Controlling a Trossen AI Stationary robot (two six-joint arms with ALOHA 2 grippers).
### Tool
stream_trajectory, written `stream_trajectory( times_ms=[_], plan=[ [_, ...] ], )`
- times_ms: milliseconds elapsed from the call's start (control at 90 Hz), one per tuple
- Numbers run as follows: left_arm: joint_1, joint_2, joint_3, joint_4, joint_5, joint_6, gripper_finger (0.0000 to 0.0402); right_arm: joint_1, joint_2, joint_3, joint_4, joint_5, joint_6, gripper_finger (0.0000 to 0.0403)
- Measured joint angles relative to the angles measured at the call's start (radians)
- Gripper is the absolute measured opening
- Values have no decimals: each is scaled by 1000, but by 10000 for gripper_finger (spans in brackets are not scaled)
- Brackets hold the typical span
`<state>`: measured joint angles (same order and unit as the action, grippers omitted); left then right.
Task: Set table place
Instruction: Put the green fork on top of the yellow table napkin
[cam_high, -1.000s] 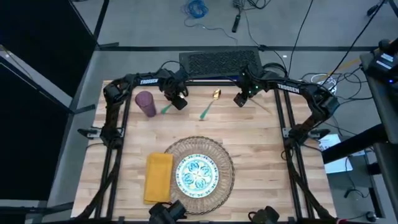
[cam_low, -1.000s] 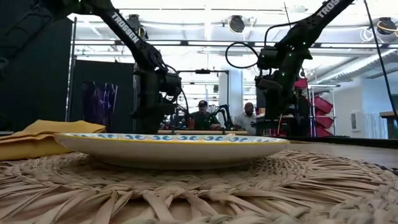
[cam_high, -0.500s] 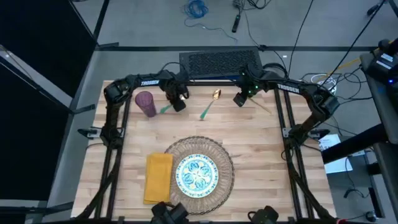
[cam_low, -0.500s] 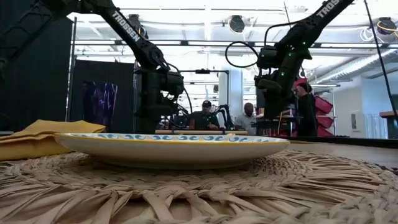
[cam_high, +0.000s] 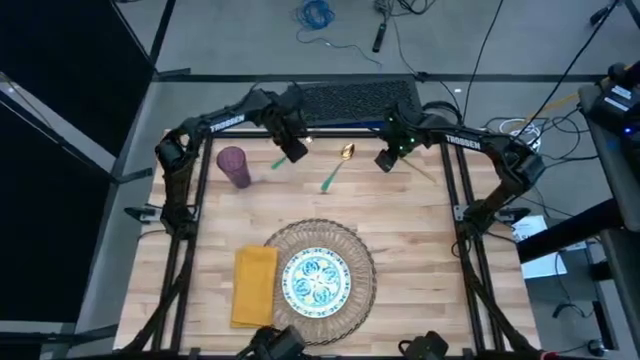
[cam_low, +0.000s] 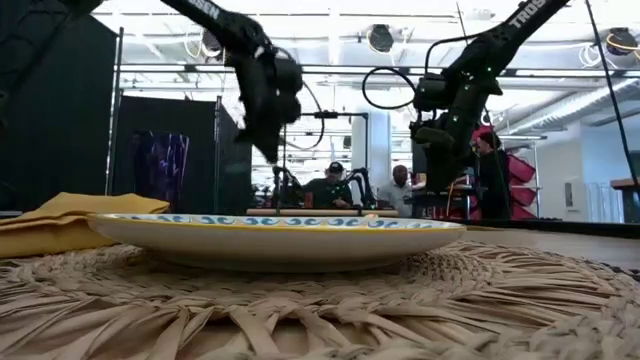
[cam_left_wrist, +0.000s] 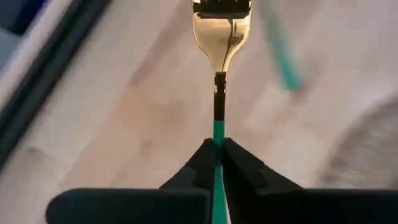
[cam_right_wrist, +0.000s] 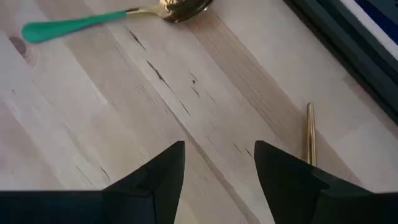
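Above pale planks, left pincer (cam_left_wrist: 217, 163) clamped on slim gold fork (cam_left_wrist: 221, 37), right pincer (cam_right_wrist: 219, 163) apart.

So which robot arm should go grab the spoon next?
Probably the right one. Its claw is open and empty, close to the spoon lying on the table. The left claw is busy, shut on the fork.

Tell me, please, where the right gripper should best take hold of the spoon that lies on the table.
Probably the teal handle of the spoon, near its middle, from straight above. It lies flat on the table with bare wood on both sides, while the gold bowl is rounded and may slip. The right gripper is open nearby.
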<state>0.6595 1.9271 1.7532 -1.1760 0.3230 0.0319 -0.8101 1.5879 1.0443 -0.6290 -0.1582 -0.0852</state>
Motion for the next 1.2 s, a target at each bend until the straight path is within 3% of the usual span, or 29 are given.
stream_trajectory(
  times_ms=[89,211,356,556,800,1022,1200],
  plan=[
    [-39,-16,45,-78,95,-27,0,0,0,0,2,0,-13,181],
    [-130,-78,53,-186,90,-84,0,0,0,0,-1,0,-26,181],
    [-263,-190,53,-254,-12,-236,0,0,0,0,-4,0,-49,181],
    [-467,-348,54,-261,-168,-564,0,0,0,0,-5,-2,-71,180],
    [-755,-388,-12,-265,-289,-1013,0,1,0,0,4,-5,-56,181],
    [-968,-384,-157,-94,-307,-1384,0,12,0,0,5,-10,-37,180],
    [-1101,-384,-308,86,-365,-1656,0,32,0,0,5,-76,-31,180]
  ],
)
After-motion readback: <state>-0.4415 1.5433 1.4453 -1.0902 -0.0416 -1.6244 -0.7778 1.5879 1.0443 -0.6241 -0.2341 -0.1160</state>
